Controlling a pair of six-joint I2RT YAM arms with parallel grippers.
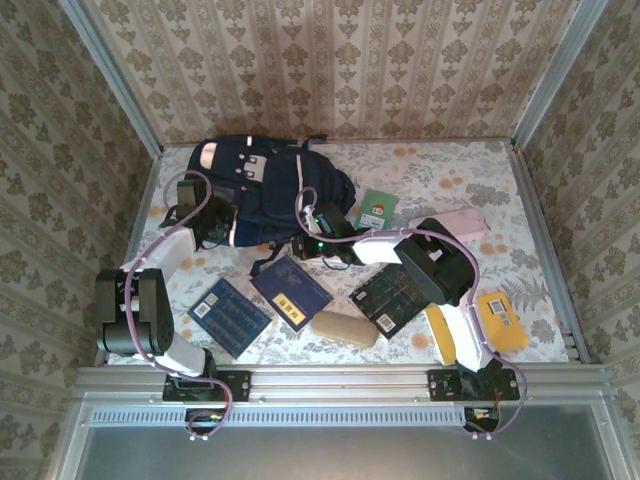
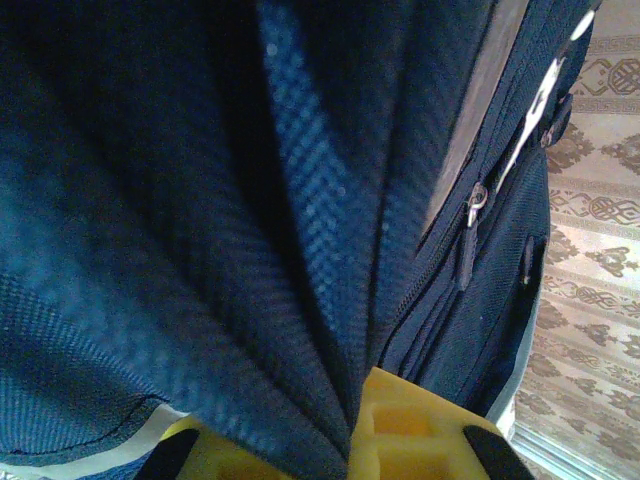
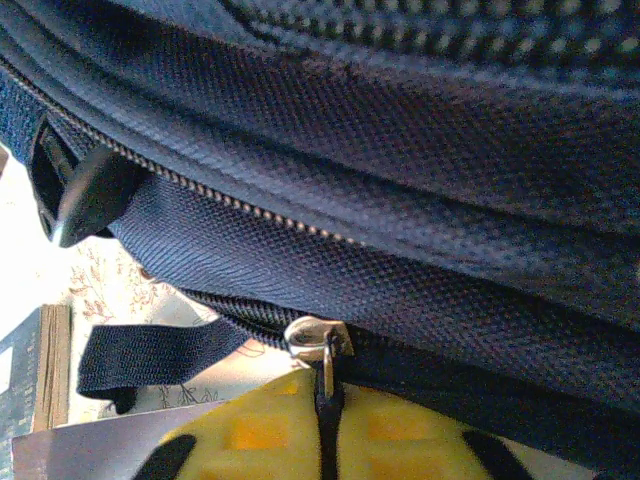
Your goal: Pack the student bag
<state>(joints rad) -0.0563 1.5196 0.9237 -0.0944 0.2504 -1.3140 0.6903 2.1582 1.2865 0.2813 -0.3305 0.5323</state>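
Orientation check. Locate student bag [image 1: 265, 190] at far left-centre of table [image 1: 470, 170], long axis roughly left to right, front patches up. Find left gripper [image 1: 222, 232] at bag's left end, clamped on a bunched fold of navy fabric [image 2: 300, 250]. Find right gripper [image 1: 303, 245] at bag's near edge, right of centre, closed on zipper pull [image 3: 320, 345], with tab pinched between yellow pads [image 3: 250, 435]. Take zipper track [image 3: 235, 312] as probable line of travel, along the bag's seam and crosswise to right gripper's approach. Judge right arm as working arm and left arm as anchor holding fabric taut. Read bag as zipped along visible seams; cannot tell contents. Note navy books [image 1: 232, 315], beige case [image 1: 343, 328] and yellow box [image 1: 500, 320] lying on table nearer the bases, outside bag.
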